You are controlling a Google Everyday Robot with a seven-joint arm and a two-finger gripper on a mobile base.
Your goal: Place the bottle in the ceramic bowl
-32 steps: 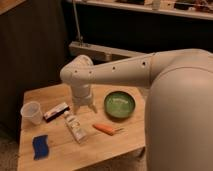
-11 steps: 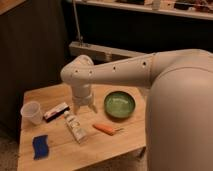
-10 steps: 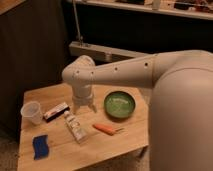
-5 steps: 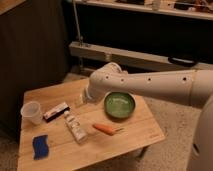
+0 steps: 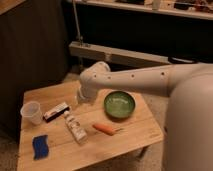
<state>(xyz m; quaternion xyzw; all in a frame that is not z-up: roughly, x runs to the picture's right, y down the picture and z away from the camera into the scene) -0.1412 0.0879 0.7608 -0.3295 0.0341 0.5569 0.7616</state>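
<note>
Hovering over the back half of the tabletop (image 5: 137,137), the hand (image 5: 83,98) sits at the end of a thick white arm (image 5: 150,80) that reaches in from the right of the camera view. It points downward, just left of the ceramic bowl (image 5: 119,104) and just behind one end of a flat white-and-dark box (image 5: 56,111). Whether the hand is open or closed cannot be told from this angle, and nothing can be seen in its grip.

The bottle (image 5: 75,126) lies on its side near the middle of the tabletop, in front of the hand and apart from it. Its far end is close to the box. An orange carrot (image 5: 104,129) lies just to its right, between bottle and bowl. A translucent plastic cup (image 5: 32,112) stands at the left edge, and a blue sponge (image 5: 39,146) lies at the front left. The green bowl appears empty, so the task has probably not yet got past the reach.

Several things could go wrong. The bottle is slim and round, so an off-centre grip could roll it away. A descent too far back could catch the box instead. On the carry, a low path could knock the carrot or push the glossy bowl.
</note>
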